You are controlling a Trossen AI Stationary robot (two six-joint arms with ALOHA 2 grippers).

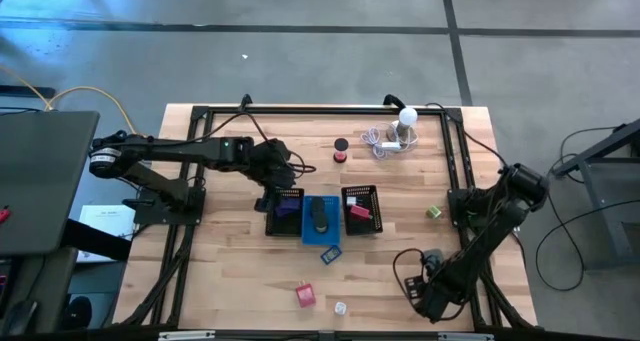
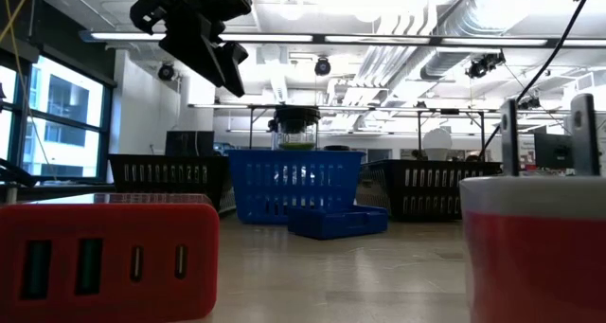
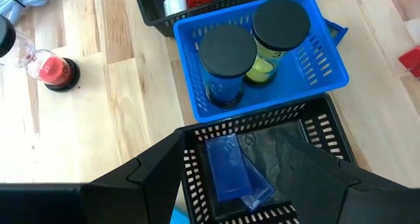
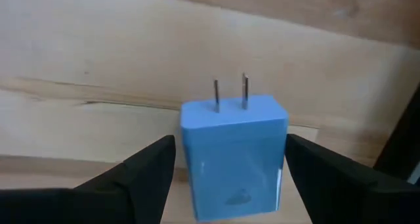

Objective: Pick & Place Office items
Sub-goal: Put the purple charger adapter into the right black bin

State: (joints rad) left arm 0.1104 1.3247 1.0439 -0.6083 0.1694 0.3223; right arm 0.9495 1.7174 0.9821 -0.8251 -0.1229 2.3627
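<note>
A light blue charger block (image 4: 233, 161) stands on the table, its two prongs (image 4: 230, 92) pointing up. My right gripper (image 4: 230, 142) is open at the near right of the table (image 1: 432, 266), pointing down, one finger on each side of the block. I cannot tell whether they touch it. My left gripper (image 3: 243, 145) is open above the left black mesh tray (image 1: 283, 209), where a blue packet (image 3: 230, 171) lies. A red block (image 1: 305, 295), a greenish cube (image 1: 433, 212) and a red timer with black caps (image 1: 341, 143) rest on the table.
A blue tray (image 3: 328, 73) holds two jars with black lids (image 3: 226, 50). The right black mesh tray (image 1: 361, 207) holds red and white items. A white bulb (image 1: 405, 121) with coiled cable sits at the far edge. A flat blue piece (image 1: 330, 252) lies near the blue tray.
</note>
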